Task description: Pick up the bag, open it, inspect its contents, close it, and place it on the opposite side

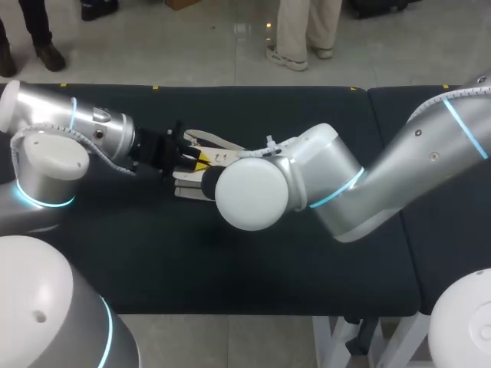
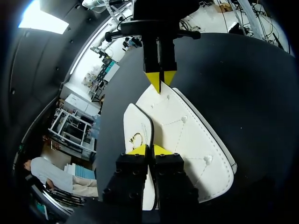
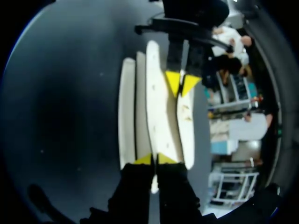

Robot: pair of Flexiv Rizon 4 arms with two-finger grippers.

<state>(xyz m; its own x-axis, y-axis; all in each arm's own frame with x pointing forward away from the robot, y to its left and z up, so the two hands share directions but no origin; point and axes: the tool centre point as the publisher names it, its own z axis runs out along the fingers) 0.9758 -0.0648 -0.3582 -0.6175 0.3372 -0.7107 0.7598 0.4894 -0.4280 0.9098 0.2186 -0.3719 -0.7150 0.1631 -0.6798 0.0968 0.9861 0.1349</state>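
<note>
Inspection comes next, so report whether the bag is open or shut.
Partly open, it seems: the bag shows white panels apart with dark gaps between, left gripper and right gripper pinching opposite ends. Contents hidden.

White bag (image 2: 187,135), dark table (image 1: 230,276)

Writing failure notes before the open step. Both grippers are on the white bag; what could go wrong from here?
1. The left gripper and right gripper each pinch only a thin edge of the white bag from opposite ends; pulling apart may slip an edge free.
2. Their tips face each other closely, so a small misalignment risks a collision.
3. In the head view the right arm covers most of the bag, which may hamper inspection.
</note>
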